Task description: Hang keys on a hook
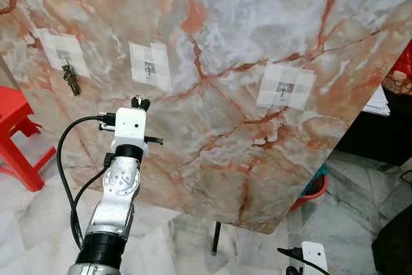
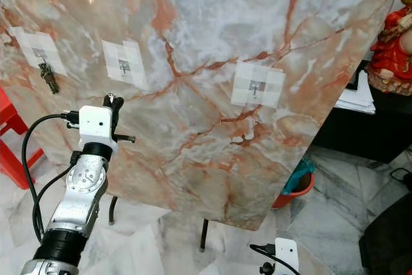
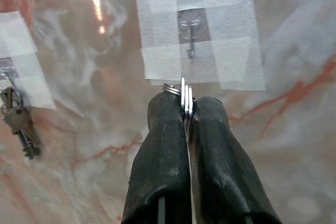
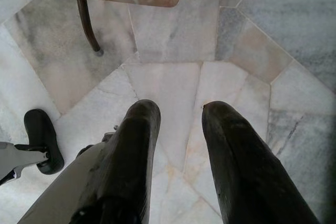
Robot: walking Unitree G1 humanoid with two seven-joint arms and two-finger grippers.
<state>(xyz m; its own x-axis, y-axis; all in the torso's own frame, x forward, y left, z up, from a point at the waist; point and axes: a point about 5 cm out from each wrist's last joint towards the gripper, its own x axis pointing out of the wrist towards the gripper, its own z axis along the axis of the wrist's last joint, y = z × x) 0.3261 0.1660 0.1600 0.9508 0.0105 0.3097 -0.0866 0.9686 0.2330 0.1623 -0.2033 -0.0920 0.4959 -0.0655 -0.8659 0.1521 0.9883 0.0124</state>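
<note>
You will find no text, label, brand, number or sign to read anywhere in these views, operator; nothing legible appears.

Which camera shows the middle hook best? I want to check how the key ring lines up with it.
The left wrist view: the middle hook sits large and sharp on its taped patch, just beyond the key ring pinched in the left gripper. Both eye views show it as a small, distant mark on the marble board.
</note>
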